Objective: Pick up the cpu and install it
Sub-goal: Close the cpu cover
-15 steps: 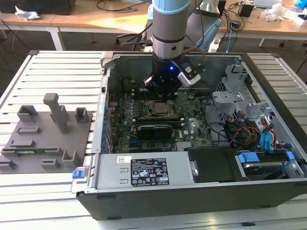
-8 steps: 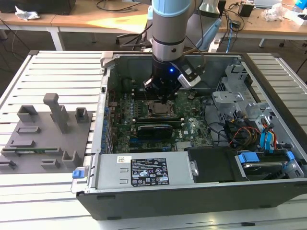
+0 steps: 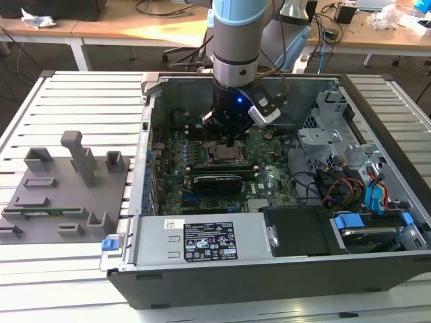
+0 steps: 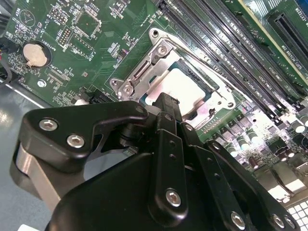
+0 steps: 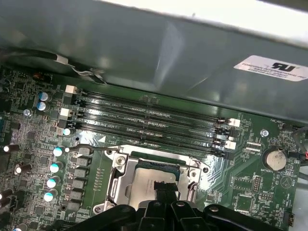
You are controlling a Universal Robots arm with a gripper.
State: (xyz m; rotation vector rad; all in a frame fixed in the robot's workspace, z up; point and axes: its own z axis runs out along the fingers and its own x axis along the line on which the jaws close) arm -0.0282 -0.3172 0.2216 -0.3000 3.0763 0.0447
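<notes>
Gripper, tips apparently pressed together, empty, hangs just above cpu lying in socket frame. Chip prob. light, stiff, fragile; hold by opp. edges.

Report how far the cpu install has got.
Done: in the first wrist view the cpu lies flat inside the socket frame on the motherboard. In hand: the tool sits right over the cpu's top, at it or touching it. Left: the tool is not yet clear of the cpu, and whether the frame is latched down cannot be told.
</notes>
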